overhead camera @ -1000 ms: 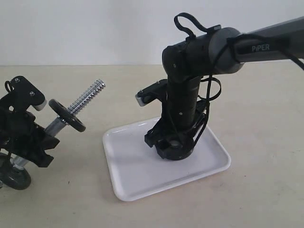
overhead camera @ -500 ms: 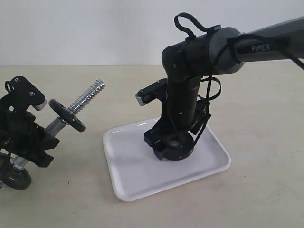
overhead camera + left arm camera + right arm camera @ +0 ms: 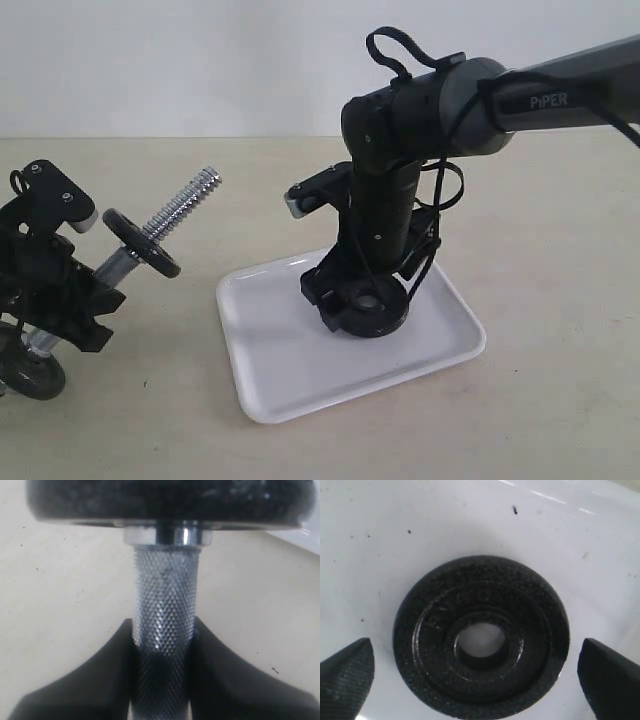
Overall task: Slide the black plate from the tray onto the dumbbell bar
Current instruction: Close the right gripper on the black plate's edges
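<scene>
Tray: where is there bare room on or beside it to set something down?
In the exterior view, the tray's left and front strip, from its rim up to the black plate, is bare. Around the plate it is crowded: the right hand straddles it, open. The tabletop between tray and dumbbell bar is also bare.

Robot lab bench: bare beige tabletop [image 3: 560, 420], plain white wall [image 3: 200, 60], PiPER-marked arm [image 3: 545, 95].

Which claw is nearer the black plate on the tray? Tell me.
Right. The right claw hangs open just above the black plate in the tray, a fingertip on each side. The left claw is away beside the tray, clamped on the dumbbell bar.
</scene>
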`<state>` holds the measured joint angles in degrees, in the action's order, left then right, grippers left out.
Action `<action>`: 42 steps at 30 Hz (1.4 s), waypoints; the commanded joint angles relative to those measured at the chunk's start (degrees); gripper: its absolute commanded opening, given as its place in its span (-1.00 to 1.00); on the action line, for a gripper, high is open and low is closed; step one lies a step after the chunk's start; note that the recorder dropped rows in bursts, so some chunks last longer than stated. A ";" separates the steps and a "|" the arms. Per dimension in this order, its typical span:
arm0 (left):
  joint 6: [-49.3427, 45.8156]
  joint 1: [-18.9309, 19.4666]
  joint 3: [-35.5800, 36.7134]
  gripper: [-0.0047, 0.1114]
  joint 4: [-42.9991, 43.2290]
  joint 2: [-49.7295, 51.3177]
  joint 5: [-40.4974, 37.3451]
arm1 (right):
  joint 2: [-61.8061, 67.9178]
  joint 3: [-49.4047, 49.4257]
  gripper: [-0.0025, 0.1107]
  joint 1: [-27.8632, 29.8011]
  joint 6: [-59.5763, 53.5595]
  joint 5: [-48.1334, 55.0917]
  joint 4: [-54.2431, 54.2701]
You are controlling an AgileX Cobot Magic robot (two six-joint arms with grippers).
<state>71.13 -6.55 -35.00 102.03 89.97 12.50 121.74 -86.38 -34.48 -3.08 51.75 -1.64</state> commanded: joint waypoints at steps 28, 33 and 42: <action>0.32 0.00 -2.40 -0.84 -2.09 -3.27 0.75 | 7.64 -0.38 0.19 0.15 3.08 0.75 -0.20; 0.32 0.00 -2.40 -0.84 -2.09 -3.27 0.75 | 7.80 -0.38 -0.50 0.15 3.08 -0.27 0.68; 0.32 0.00 -2.40 -0.84 -2.09 -3.27 0.75 | 7.80 -0.38 -0.96 0.15 3.08 -1.18 0.10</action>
<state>71.23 -6.55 -35.00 102.03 89.97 12.50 126.20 -87.91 -34.29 -0.64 54.08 -0.90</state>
